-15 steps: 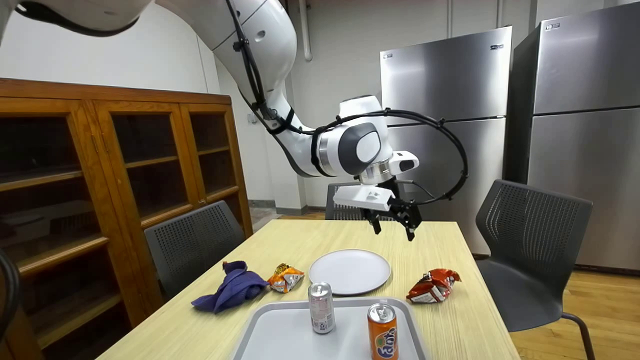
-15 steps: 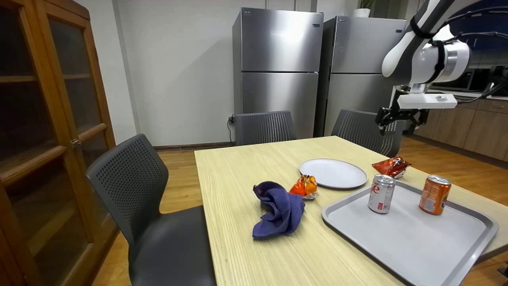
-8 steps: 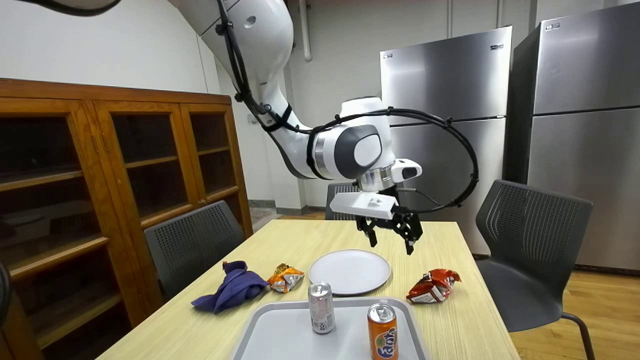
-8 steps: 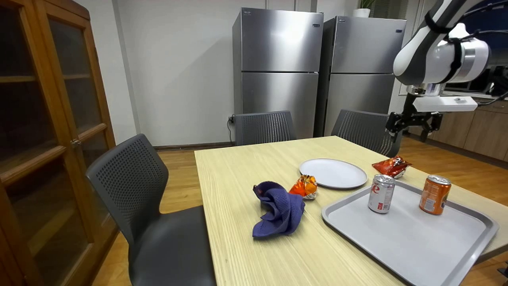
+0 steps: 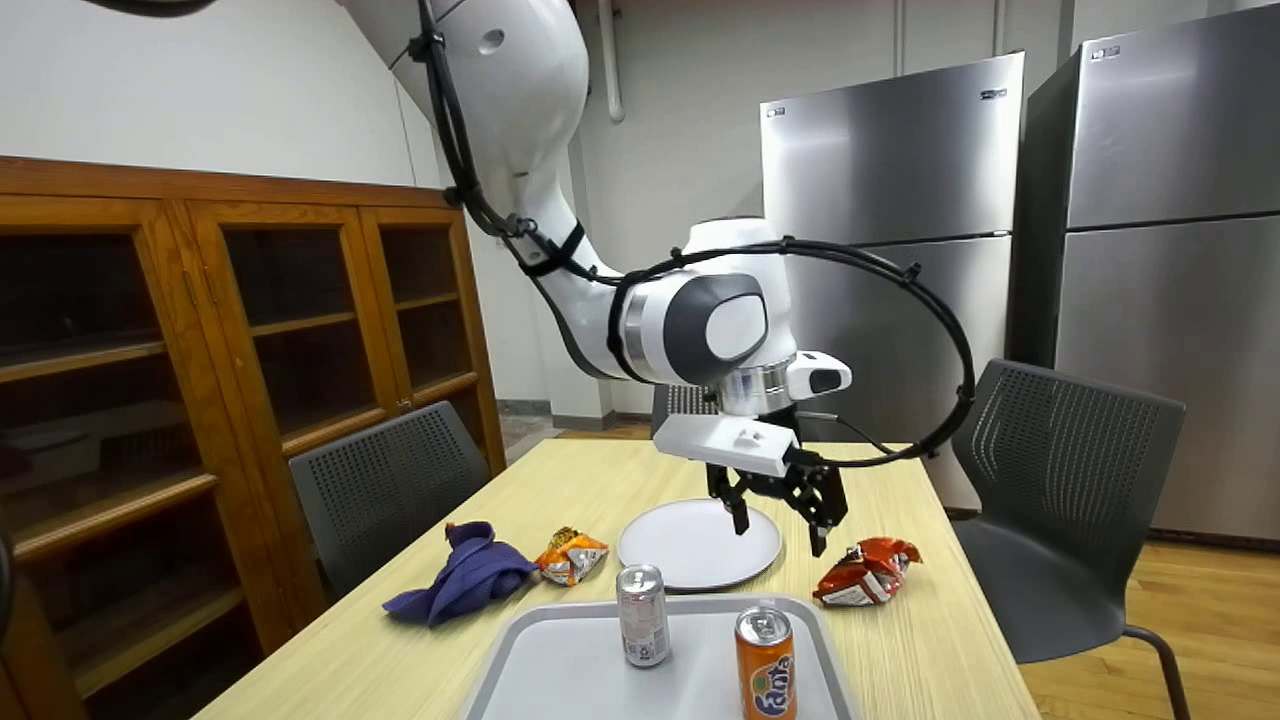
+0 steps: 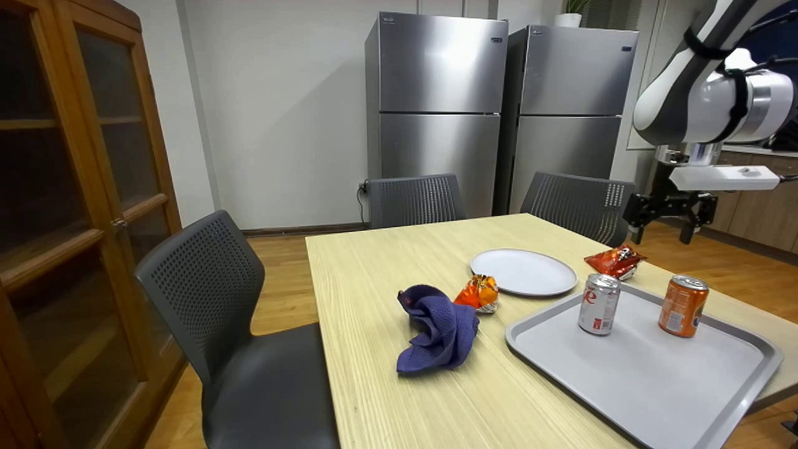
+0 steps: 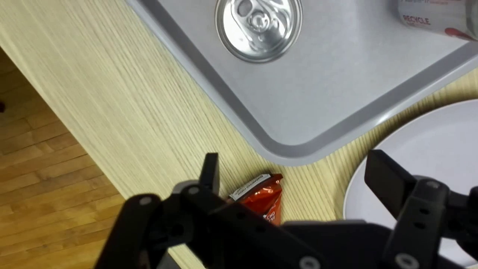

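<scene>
We see the gripper with fingers apart and empty above the red bag.
It lies on the table just off a corner of the tray, near the plate. We judge it light and soft, its film slick, any contents easily crushed; we favour a gentle hold across its middle.
</scene>
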